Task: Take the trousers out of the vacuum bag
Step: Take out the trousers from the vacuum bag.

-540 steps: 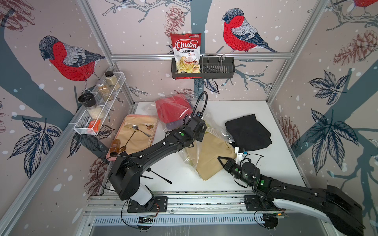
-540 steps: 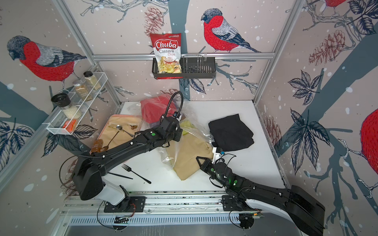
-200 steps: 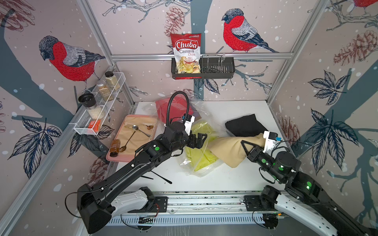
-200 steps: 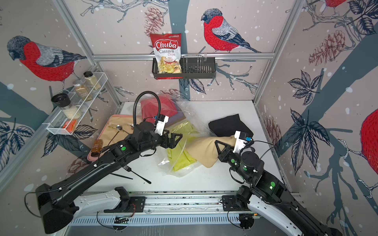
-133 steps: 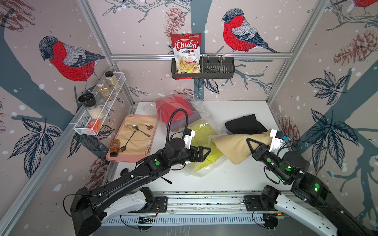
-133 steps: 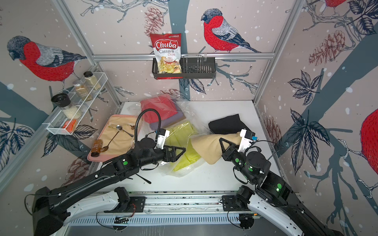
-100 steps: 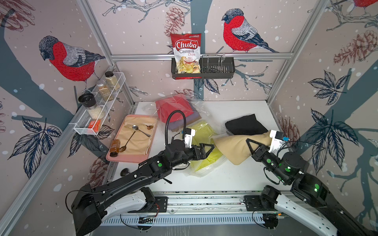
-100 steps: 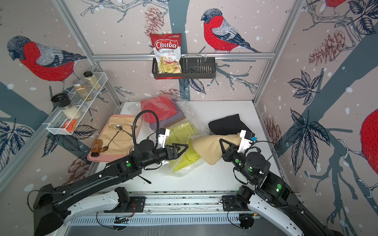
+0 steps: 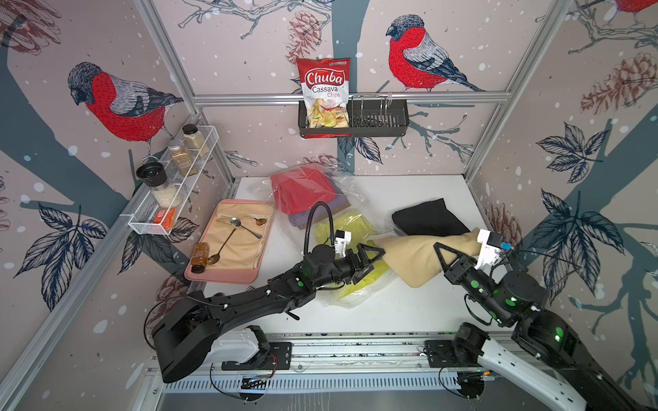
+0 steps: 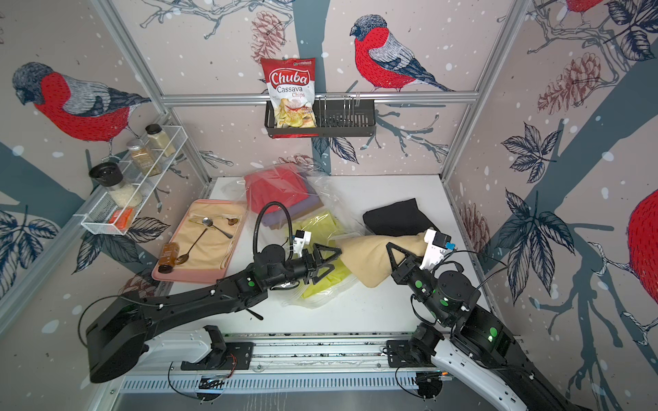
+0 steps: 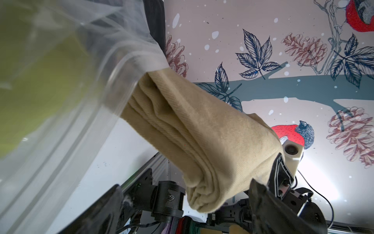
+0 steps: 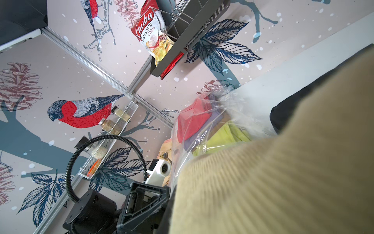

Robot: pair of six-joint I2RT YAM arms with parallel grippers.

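Right arm: rises from the near rail at the right, elbow bent, with the wrist tilted up and toward the back wall.
Right gripper: black triangular fingers pinched narrow on one end of the mustard trousers, holding the cloth clear of the table.
Left arm: stretched low from the near left toward the middle, with the forearm close to level.
Left gripper: jaws spread wide and holding nothing. It points at the mustard trousers and hovers over the bag's near part.
Mustard trousers: soft ribbed cloth in a thick folded roll that sags between its two ends. The free end sits at the bag's mouth, and in the left wrist view the plastic rim overlaps it.
Bag: clear, crinkled, glossy film lying slack on the table's middle, with its mouth toward the right arm.
Yellow-green trousers: a flat fold inside the bag, partly under the left gripper.
Black trousers: a matte, flat fold outside the bag on the table's right, just behind the mustard roll.
Purple trousers: a folded edge inside the bag, under the red pair.
Red trousers: a smooth fold at the bag's far end, near the back wall.
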